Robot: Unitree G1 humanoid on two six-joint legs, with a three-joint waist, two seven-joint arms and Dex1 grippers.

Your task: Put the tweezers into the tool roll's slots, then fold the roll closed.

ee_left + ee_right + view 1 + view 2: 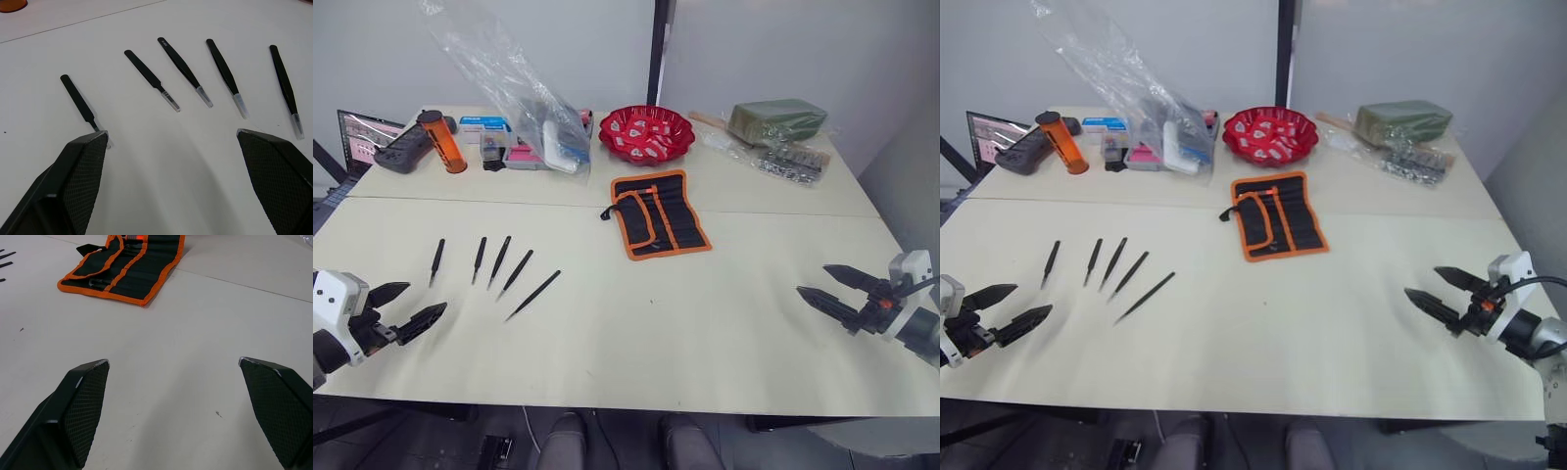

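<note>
**A:** Nothing in hand yet. The left pincer (409, 307), two black wedge fingers, is spread wide and empty, hanging just short of the five slim black pointed metal tweezers (499, 262).

**B:** And where do those sit from the roll?

**A:** Off to the robot's left of the black fabric tool roll with orange edging (658, 214), well apart from it, fanned in a loose row on the pale worktop (636, 333). The one nearest the roll is the long one. The roll itself lies opened out flat, its narrow sewn slots (674, 219) facing up, with a red scalloped bowl (646, 134) just behind it.

**B:** The other arm?

**A:** The right pincer (836, 290) is also wide open with nothing in it, well off to the roll's right.

**B:** So what worries you?

**A:** Those tweezers lie dead flat and thin. I'd say broad fingers could skid off one or nudge its neighbour, since the middle three lie close together. Then the slots: narrow mouths on soft fabric. A tip arriving off-angle could push the roll along rather than go in, unless the other pincer pins it.

**B:** Any writing you can make out?

**A:** One tweezer has a tiny pale mark near its blunt end, too small to read. Nothing legible on the roll.
</note>
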